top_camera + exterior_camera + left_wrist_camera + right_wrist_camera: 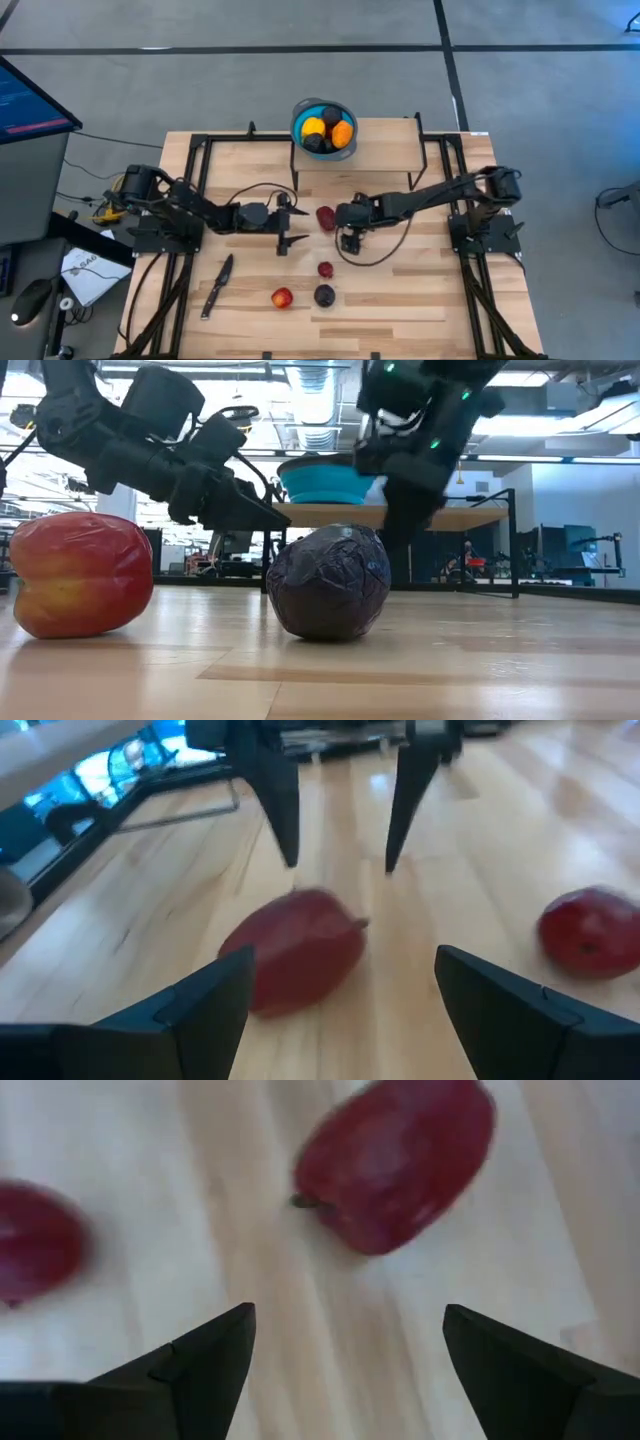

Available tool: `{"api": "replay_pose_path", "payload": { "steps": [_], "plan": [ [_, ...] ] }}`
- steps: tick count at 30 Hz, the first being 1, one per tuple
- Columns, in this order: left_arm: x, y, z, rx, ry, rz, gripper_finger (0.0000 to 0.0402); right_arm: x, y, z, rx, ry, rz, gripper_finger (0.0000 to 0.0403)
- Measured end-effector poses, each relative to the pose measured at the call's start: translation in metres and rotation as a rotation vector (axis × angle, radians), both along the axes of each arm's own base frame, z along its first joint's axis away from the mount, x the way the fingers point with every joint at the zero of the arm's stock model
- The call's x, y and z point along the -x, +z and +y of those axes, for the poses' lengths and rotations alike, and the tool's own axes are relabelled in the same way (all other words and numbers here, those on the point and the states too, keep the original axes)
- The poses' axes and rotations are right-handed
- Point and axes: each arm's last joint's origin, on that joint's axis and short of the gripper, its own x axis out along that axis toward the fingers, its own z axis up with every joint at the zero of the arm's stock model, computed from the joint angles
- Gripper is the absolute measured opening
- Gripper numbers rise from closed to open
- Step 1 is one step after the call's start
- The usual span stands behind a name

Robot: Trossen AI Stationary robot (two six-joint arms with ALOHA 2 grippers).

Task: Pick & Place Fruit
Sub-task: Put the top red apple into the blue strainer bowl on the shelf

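bowl (298,121) fruit (326,132) partly hidden, heaped together

One dark red fruit (326,216) with a little stem lies on its side near the middle of the table. Toward six o'clock from it sit a small red fruit (326,269), a dark purple ball (324,295) and, at nine o'clock of that ball, a red-and-yellow apple (282,297). At twelve o'clock, orange, yellow and dark fruit (325,132) are piled together.
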Motion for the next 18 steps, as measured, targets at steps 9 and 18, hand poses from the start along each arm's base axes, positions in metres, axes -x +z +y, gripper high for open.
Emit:
{"api": "replay_pose_path", "payload": {
  "steps": [9, 18],
  "plan": [
    [0.0, -0.008, 0.018, -0.055, -0.018, 0.044, 0.0301, -0.034, -0.039, -0.012, 0.002, 0.121, -0.131, 0.0277],
    [-0.001, -0.009, 0.018, -0.096, -0.026, 0.055, 0.0301, -0.065, -0.047, -0.009, -0.004, 0.193, -0.214, 0.0269]
  ]
}}
